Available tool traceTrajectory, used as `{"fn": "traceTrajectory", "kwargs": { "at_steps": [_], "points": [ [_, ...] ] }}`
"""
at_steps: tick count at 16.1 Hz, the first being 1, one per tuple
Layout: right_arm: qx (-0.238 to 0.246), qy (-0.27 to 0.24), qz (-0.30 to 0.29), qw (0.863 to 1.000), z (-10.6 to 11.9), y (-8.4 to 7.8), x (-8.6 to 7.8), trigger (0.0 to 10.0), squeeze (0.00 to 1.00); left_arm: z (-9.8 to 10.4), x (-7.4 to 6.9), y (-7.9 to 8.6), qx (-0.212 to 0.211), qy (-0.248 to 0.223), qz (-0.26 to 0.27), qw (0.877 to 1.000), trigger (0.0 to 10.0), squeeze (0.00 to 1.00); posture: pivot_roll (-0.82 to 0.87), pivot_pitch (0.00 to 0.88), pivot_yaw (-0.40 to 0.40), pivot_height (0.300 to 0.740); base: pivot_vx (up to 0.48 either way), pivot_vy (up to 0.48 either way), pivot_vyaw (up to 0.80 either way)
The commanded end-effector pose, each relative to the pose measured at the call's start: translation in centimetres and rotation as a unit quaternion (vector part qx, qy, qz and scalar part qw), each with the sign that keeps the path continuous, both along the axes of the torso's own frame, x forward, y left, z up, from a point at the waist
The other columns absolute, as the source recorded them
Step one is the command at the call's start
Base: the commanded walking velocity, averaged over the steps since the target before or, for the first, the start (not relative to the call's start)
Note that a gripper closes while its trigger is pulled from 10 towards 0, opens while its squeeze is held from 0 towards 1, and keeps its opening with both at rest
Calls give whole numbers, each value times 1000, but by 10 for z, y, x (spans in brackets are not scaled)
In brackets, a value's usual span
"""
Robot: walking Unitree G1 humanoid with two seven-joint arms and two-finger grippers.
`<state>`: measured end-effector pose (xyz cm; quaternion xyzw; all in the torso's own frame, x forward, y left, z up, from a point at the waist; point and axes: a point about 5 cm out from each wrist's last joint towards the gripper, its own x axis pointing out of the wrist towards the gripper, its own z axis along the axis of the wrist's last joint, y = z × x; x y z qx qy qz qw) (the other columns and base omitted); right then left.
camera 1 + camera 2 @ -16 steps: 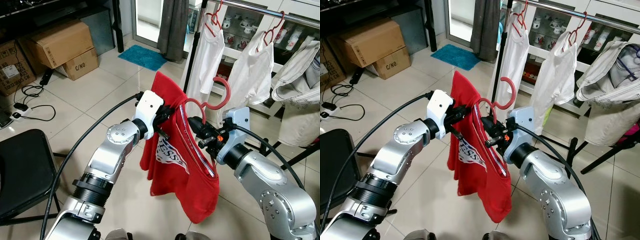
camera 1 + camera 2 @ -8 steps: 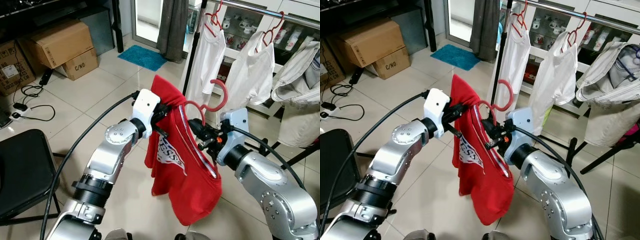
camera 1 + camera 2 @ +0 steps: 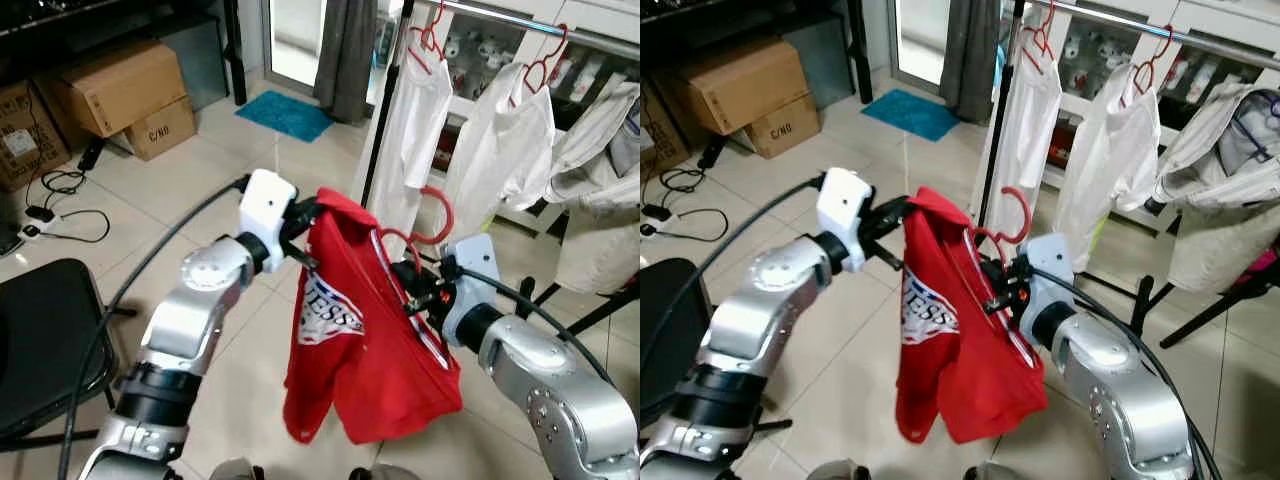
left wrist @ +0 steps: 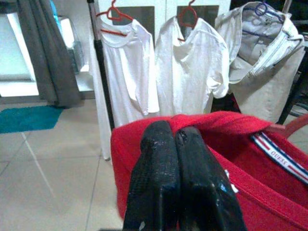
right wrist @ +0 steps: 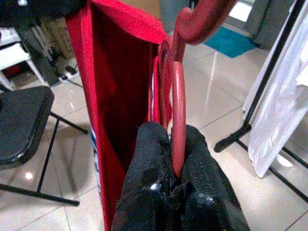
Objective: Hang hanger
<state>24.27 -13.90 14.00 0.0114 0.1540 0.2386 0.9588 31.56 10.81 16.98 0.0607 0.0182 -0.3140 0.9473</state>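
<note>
The red plastic hanger carries a red T-shirt with a white printed logo and sits in mid-air between the 2 arms, its hook curling upward just in front of the white garments on the rack. The right gripper is clenched on the hanger's thin red bar, which runs up between its 2 black fingers in the right wrist view. The left gripper is pressed shut on the shirt's shoulder fabric at the far end, its 2 fingers lying side by side against the red cloth. The shirt hangs down from this span, its hem bunched and loose above the pale tiled floor.

Behind, a metal clothes rail on a dark upright pole holds 2 white T-shirts on red hangers and a beige garment; these stand close behind the hook. A grey curtain hangs further back beside a teal floor mat. To the robot's left are brown cardboard boxes, black cables and a black chair seat.

Compared with 1 s ago, the grippers have moved apart and the hanger has come lower, and the shirt's lower part has swung and bunched.
</note>
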Motion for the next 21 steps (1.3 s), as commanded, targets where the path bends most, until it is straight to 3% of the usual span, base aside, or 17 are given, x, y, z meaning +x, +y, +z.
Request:
{"fn": "traceTrajectory", "kwargs": {
  "at_steps": [1, 12, 17, 21],
  "points": [
    [-21, 20, -5, 1000, -7, -6, -2, 0, 0, 8, 0, 11, -7, -14, 19, 1000, 0, 0, -53, 27, -64, 740, 0, 0, 0],
    [-50, 56, 50, 996, -18, -6, -14, 0, 0, 23, 5, 58, 6, -29, 103, 994, 0, 0, -51, 40, -61, 740, 0, 0, 0],
    [-57, 56, 98, 992, -16, -3, -20, 0, 0, 36, 14, 59, 6, -48, 104, 993, 0, 0, -51, 35, -58, 740, 0, 0, 0],
    [-26, 56, 121, 991, -15, 1, -27, 0, 0, 49, 30, 82, 4, -66, 152, 986, 0, 0, -44, 30, -53, 740, 0, 0, 0]
  ]
}}
